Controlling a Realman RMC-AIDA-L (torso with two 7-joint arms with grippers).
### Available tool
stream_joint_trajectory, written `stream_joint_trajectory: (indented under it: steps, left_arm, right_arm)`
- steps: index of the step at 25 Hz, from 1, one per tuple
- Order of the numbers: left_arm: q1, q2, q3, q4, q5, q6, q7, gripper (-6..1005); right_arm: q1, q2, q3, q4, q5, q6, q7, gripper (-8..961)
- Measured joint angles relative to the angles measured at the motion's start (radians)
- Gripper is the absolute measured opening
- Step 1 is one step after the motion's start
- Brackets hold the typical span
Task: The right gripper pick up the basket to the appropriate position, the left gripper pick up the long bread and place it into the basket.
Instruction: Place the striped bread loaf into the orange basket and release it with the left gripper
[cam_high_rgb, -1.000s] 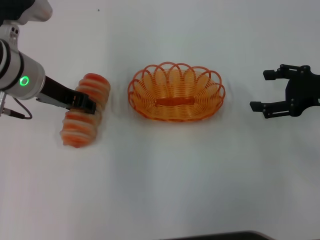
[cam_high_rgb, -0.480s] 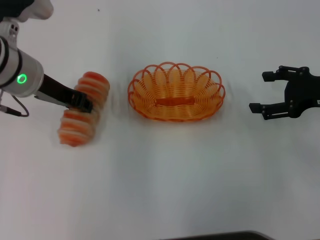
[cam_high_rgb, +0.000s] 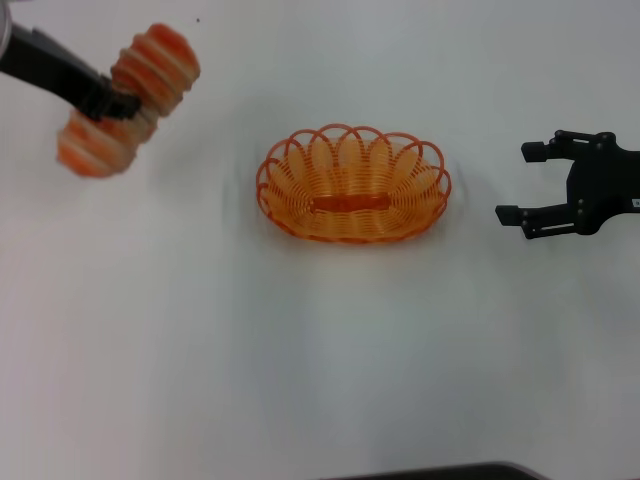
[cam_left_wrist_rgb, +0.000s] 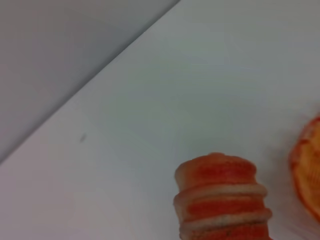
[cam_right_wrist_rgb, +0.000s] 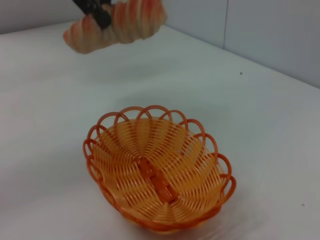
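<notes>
The black two-fingered left gripper clamps the tan, orange-striped long bread mid-length, lifted clear at far left for carrying. The oval orange woven basket sits empty at centre; the right gripper waits spread wide, holding nothing, beside it.

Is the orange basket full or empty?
Empty. The basket shows only its bare woven bottom; the long bread is up in the left pincer, off to the side.
</notes>
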Motion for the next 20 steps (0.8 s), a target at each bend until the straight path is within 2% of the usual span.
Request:
stream_joint_trajectory:
  steps: [2,4,6,10,14,20]
  left_arm:
    - [-0.007,-0.028,0.004,0.035,0.0,0.001,0.142,301]
    - [-0.011,-0.049,0.017,0.063,0.0,-0.003,0.211,281]
    - [-0.017,-0.068,0.072,0.087,-0.01,-0.011,0.264,267]
    - [-0.017,-0.072,0.248,0.086,-0.038,-0.083,0.26,239]
    - [0.01,-0.074,0.422,0.072,-0.053,-0.195,0.214,212]
    - [0.055,-0.076,0.569,0.03,-0.071,-0.341,0.16,200]
  right_arm:
    - [0.001,0.0,0.0,0.0,0.0,-0.002,0.006,961]
    - [0.001,0.0,-0.001,0.0,0.0,-0.006,0.013,961]
    - [0.001,0.0,-0.001,0.0,0.0,-0.007,0.019,961]
    - [0.001,0.002,-0.002,0.0,0.0,-0.017,0.022,961]
    - [0.002,0.002,-0.002,0.0,0.0,-0.027,0.025,961]
    - [0.004,0.002,-0.002,0.0,0.001,-0.029,0.035,961]
